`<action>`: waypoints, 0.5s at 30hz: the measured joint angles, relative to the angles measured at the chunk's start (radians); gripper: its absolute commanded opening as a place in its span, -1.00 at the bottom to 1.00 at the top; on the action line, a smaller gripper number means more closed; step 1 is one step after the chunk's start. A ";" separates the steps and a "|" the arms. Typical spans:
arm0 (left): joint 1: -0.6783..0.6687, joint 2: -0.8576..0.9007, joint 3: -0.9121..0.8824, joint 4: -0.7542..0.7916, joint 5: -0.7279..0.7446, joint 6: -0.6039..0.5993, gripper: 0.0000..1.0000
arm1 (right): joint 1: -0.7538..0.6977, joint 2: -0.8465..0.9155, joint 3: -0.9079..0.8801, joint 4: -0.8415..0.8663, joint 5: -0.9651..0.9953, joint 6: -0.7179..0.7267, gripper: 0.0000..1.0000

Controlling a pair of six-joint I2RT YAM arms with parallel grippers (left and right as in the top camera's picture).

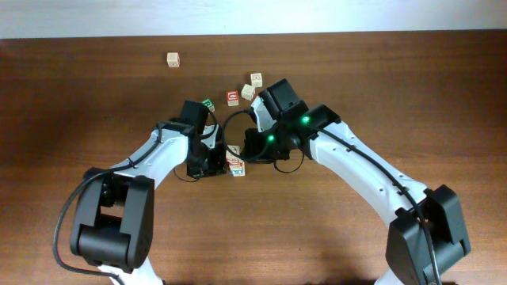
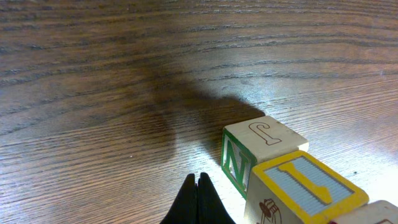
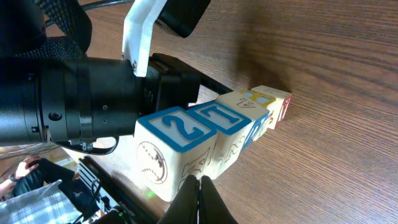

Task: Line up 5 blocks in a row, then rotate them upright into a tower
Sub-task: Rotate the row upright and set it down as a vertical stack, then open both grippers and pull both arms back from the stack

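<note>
Block tower [image 1: 235, 165], centre of scene, flanked by your two closed grippers.
Right gripper [image 3: 200, 202]: fingers pressed together, empty, just near of the blue-marked block [image 3: 174, 146]; the tower runs down to a red-marked block [image 3: 280, 106]. Left gripper [image 2: 198, 199]: likewise closed, empty, just left of the green N block [image 2: 235, 163].

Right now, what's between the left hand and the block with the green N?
Only bare table, in the left wrist view; the shut left hand is apart from the green N block.
</note>
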 measured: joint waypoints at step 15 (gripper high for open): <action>0.058 0.000 0.024 -0.049 -0.072 -0.001 -1.00 | -0.061 0.000 0.011 -0.084 0.027 -0.039 -0.91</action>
